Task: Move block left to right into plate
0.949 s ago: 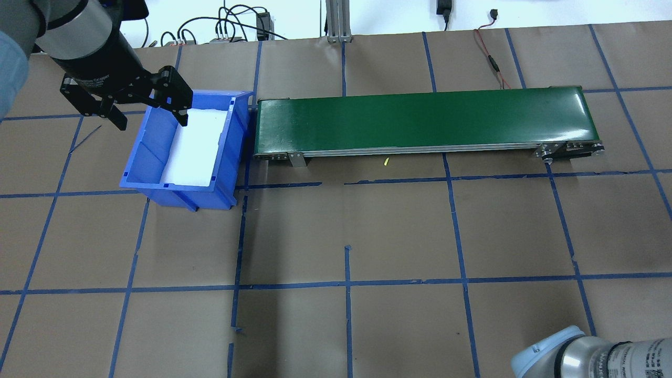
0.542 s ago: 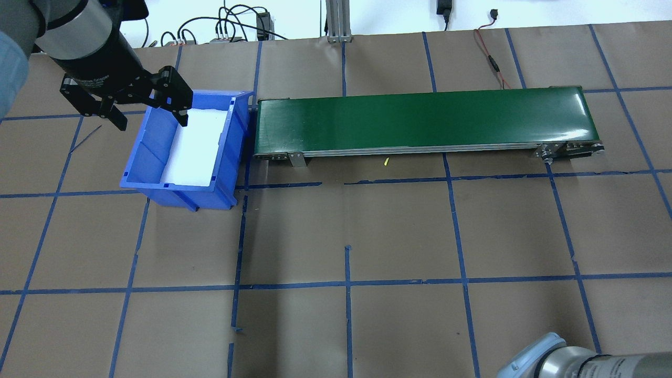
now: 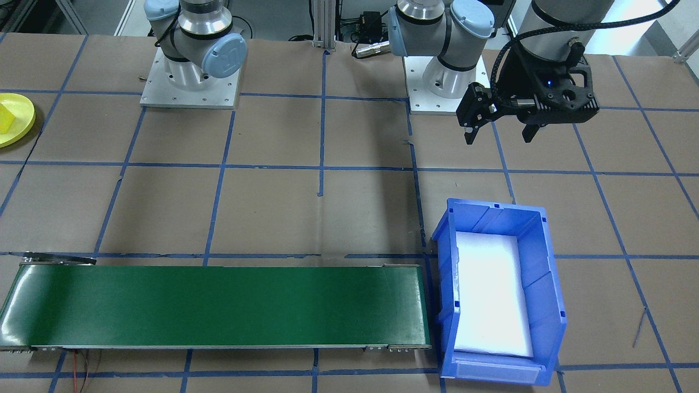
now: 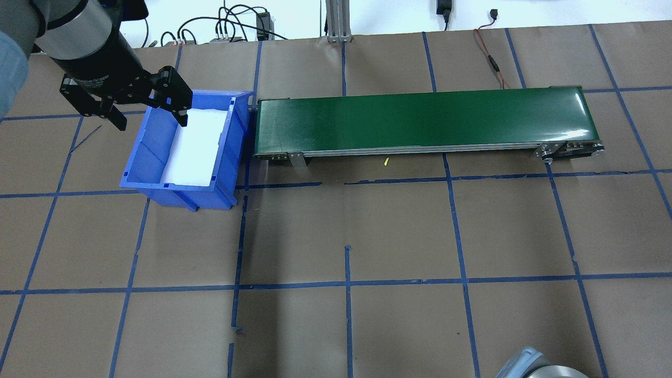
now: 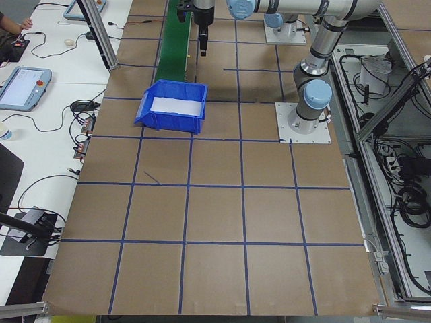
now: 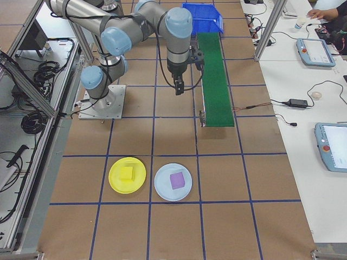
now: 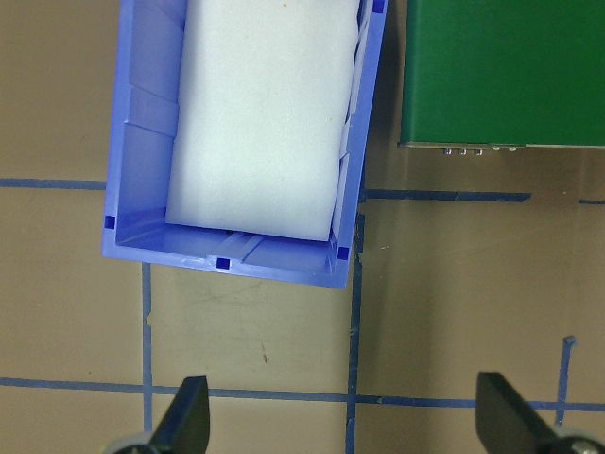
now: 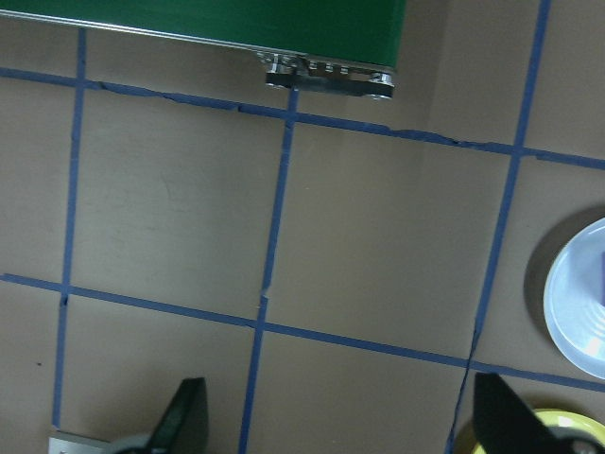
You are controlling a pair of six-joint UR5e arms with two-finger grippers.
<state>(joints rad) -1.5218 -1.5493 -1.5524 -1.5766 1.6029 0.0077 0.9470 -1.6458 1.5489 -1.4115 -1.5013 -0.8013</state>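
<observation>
The left gripper's point(image 3: 497, 134) fingers point(image 7: 184, 416) stood wide apart and held nothing, hanging above the worktop point(image 4: 399, 231) just beside the blue bin's point(image 3: 538, 273) robot-side end. The right gripper's point(image 8: 336, 416) fingers were likewise spread and empty, near the green conveyor's point(image 4: 420, 118) end. The yellow block point(image 6: 127, 173) lay in the yellow plate point(image 6: 115, 183), beside a pale blue plate point(image 6: 162, 189) with a purple block point(image 6: 177, 180).

On your counter point(image 4: 367, 236), the bin point(image 4: 186, 152) sits at the left end of the conveyor point(image 4: 425, 122); the plate point(image 6: 127, 175) holding a block point(image 6: 127, 173) lies beside a second plate point(image 6: 173, 182), well beyond the conveyor's right end.
</observation>
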